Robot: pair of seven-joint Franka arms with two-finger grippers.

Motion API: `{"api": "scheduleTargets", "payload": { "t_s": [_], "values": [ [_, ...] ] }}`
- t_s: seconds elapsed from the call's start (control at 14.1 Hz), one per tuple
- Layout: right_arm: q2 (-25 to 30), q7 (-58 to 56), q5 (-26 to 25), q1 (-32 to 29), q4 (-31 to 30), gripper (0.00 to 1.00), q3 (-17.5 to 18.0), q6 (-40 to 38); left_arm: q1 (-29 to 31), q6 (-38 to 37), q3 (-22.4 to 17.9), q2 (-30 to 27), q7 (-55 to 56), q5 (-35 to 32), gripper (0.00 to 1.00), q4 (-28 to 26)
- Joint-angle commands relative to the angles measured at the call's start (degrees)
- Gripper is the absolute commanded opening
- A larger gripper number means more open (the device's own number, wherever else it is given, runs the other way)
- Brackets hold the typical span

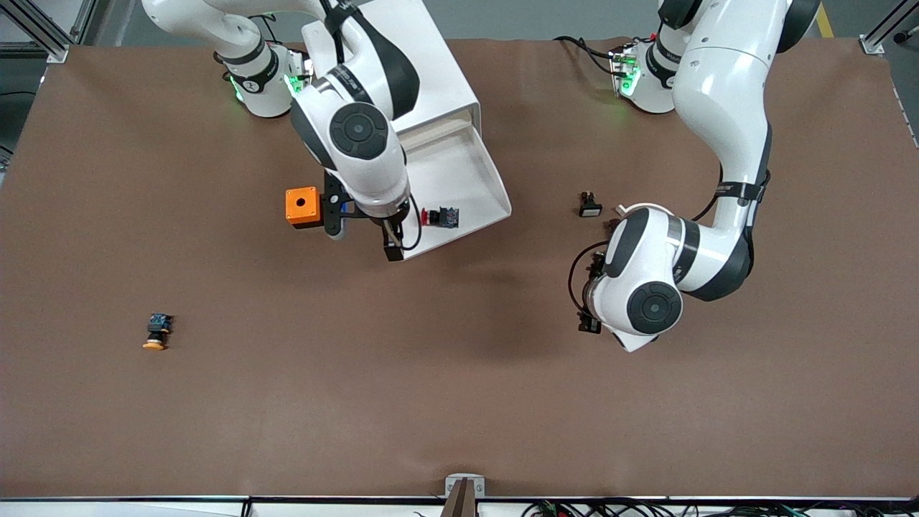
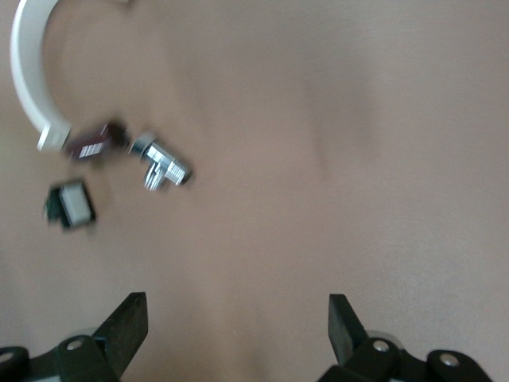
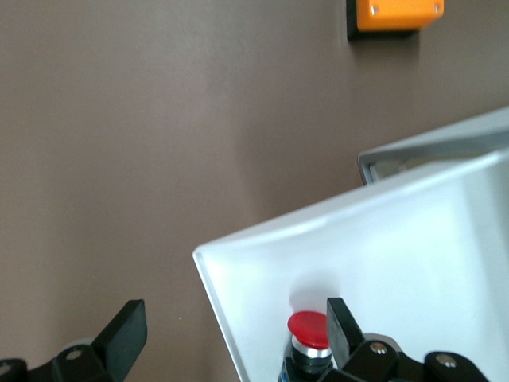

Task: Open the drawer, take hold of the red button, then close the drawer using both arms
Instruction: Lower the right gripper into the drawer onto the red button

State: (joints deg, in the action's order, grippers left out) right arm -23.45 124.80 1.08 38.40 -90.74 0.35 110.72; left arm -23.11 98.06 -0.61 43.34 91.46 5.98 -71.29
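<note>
The drawer (image 1: 479, 166) stands pulled out of the white cabinet (image 1: 431, 64) toward the front camera. The red-capped button (image 1: 438, 217) lies on its side in the tray near the front rim. My right gripper (image 1: 388, 240) is open over the drawer's front corner. In the right wrist view this gripper (image 3: 235, 318) straddles the drawer's rim (image 3: 213, 280): one finger is over the table, the other beside the red button (image 3: 310, 330). My left gripper (image 1: 589, 298) is open and empty over bare table toward the left arm's end; it shows open in the left wrist view (image 2: 236, 314).
An orange box (image 1: 301, 207) sits beside the drawer, next to the right hand. A black button with a white face (image 1: 590, 205) lies near the left arm and shows in the left wrist view (image 2: 71, 204) beside a silver fitting (image 2: 163, 165). An orange-yellow capped button (image 1: 156, 332) lies toward the right arm's end.
</note>
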Motion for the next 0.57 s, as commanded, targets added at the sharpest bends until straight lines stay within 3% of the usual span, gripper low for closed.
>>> {"api": "scheduleTargets", "payload": {
  "t_s": [0.0,0.49],
  "values": [
    [-1.77,5.61,-0.73,2.12,0.92,1.0,-0.61,0.99,-0.71,0.82,-0.27,-0.89,-17.46,-3.34,1.0,-0.43],
    [-3.53,10.28,0.24,4.93,1.09,1.0,-0.53,2.22,-1.93,1.96,1.92,-2.64,-33.95,-3.79,1.0,-0.78]
  ]
}}
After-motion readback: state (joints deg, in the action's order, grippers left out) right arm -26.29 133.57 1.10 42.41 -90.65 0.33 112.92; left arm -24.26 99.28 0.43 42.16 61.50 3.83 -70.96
